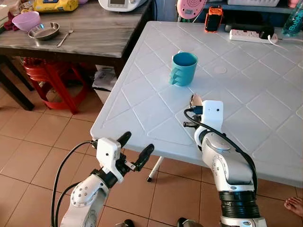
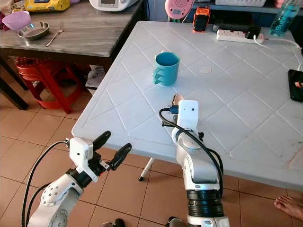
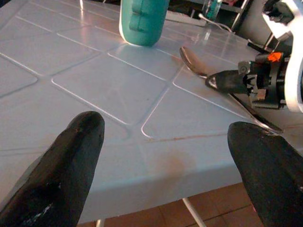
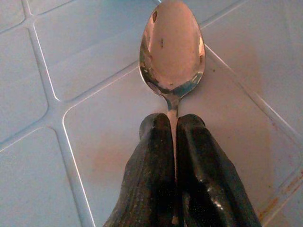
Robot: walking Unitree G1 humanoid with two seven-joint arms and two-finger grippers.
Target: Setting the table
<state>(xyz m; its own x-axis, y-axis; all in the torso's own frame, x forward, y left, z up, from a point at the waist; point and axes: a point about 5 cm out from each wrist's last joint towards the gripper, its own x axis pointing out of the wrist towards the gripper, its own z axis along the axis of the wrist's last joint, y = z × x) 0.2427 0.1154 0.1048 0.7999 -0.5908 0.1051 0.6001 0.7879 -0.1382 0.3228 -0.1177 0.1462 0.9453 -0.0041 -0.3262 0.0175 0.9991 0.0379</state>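
A teal mug (image 1: 183,68) stands upright on the white plastic table (image 1: 142,118). Just in front of it lies a metal spoon (image 4: 172,49), bowl toward the mug, low over or on the tabletop. My right gripper (image 4: 173,124) is shut on the spoon's handle, fingers (image 4: 154,156) pressed together around it. The spoon's bowl (image 1: 195,100) peeks out beyond my right wrist. My left gripper (image 1: 135,150) hangs open by the table's near left corner, nothing between its fingers (image 3: 71,156).
A dark wooden table (image 1: 94,33) at the back left carries a pink bowl (image 1: 26,20), a metal bowl (image 1: 44,31) and a fork (image 1: 65,36). A red stool (image 1: 52,78) stands under it. A power strip (image 1: 248,35) and an orange device (image 1: 214,19) lie at the white table's far edge.
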